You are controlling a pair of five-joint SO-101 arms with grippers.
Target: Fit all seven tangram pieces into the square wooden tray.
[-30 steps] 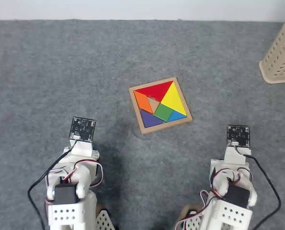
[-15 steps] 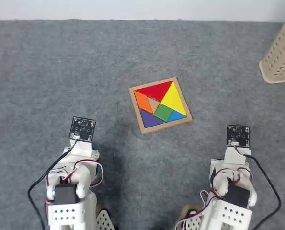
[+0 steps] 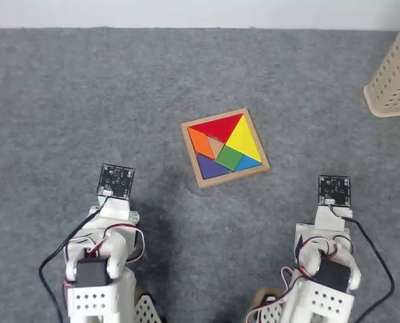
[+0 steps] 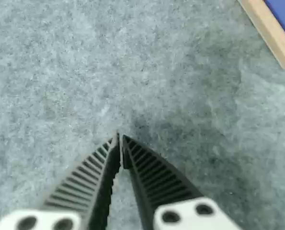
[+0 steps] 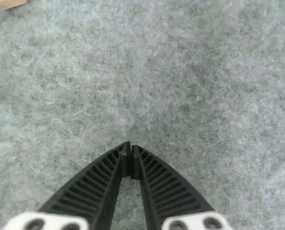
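Note:
The square wooden tray [image 3: 198, 173] lies tilted at the middle of the grey carpet. In it sit a red triangle [image 3: 218, 126], a yellow triangle [image 3: 243, 140], an orange piece [image 3: 200, 142], a green square [image 3: 229, 158], a purple piece [image 3: 210, 166], a blue triangle [image 3: 248, 163] and a small wood-coloured triangle [image 3: 216, 147]. A corner of the tray [image 4: 271, 33] shows in the left wrist view. My left gripper [image 4: 119, 140] is shut and empty over bare carpet, near the front left. My right gripper [image 5: 130, 144] is shut and empty over carpet at the front right.
A cream perforated basket [image 3: 394, 70] stands at the far right edge. Both arm bases [image 3: 99, 289] [image 3: 324, 282] sit at the front edge. Open carpet surrounds the tray on all sides.

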